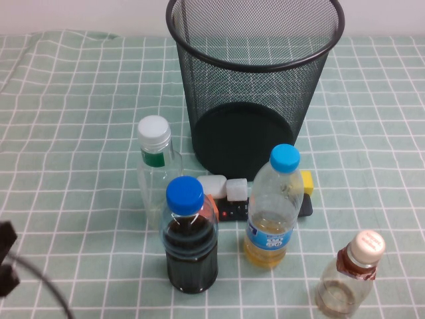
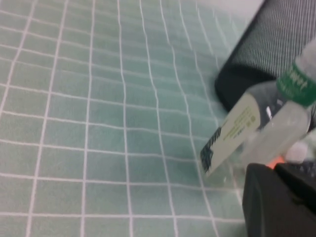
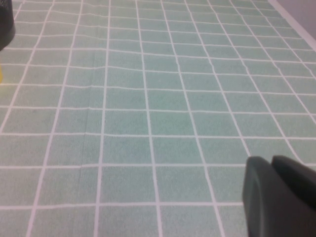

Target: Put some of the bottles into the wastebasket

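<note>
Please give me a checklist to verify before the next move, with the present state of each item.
1. Wastebasket upright, mouth open: ok.
2. Taller clear bottle with white cap standing upright: ok.
3. Small clear bottle with cream cap standing upright: ok.
4. Path to the taller bottle: not ok; the dark-liquid bottle stands close in front of it.
5. Left gripper at the table's near-left edge, holding nothing: ok; jaws state: cannot tell.
6. Right gripper over bare cloth, not in the high view: jaws state cannot tell.

Open cloth surrounds the wastebasket (image 1: 255, 80); four bottles (image 1: 229, 212) crowd its near side; both end effectors sit low.
</note>
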Controlling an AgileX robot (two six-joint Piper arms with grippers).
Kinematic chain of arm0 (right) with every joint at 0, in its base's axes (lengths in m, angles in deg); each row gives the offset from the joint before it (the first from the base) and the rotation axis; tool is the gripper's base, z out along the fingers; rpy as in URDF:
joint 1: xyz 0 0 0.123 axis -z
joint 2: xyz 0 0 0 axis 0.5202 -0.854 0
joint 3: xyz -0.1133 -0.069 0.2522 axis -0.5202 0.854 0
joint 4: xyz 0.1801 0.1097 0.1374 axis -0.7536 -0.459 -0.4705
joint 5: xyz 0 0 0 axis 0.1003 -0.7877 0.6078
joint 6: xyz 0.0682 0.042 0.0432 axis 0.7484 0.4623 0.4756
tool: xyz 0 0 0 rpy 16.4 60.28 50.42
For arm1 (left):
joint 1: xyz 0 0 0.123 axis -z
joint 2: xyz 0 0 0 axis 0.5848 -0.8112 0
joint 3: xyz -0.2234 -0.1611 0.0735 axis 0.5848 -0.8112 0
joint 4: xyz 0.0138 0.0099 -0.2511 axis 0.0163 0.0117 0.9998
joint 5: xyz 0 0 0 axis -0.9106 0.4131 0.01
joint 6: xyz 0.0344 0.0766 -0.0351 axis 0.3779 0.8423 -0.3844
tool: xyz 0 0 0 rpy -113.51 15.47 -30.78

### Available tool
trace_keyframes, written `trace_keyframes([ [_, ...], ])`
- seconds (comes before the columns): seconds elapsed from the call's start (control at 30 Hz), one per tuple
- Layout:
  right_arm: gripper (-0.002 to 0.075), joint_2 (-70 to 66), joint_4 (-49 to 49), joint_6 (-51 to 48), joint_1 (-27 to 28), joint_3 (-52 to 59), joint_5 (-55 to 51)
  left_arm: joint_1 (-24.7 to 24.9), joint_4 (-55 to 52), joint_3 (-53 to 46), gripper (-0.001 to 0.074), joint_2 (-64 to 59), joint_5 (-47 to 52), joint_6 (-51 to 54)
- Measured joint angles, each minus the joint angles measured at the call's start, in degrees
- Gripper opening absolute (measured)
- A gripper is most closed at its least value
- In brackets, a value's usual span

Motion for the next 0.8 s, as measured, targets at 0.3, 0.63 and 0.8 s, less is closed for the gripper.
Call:
trace_keyframes([
  [0.3, -0.0008, 0.0, 0.0, 0.0, 0.0, 0.0, 0.0, 0.0, -0.8, 17.3, -0.0004, -21.3, 3.6, 14.9],
  [0.63, -0.0008, 0.0, 0.0, 0.0, 0.0, 0.0, 0.0, 6.1, 12.9, 21.9, -0.0004, -33.1, 1.9, 34.0],
  [0.8, -0.0008, 0.0, 0.0, 0.0, 0.0, 0.0, 0.0, 12.0, 14.6, 21.9, -0.0004, -33.8, -0.1, 39.2],
])
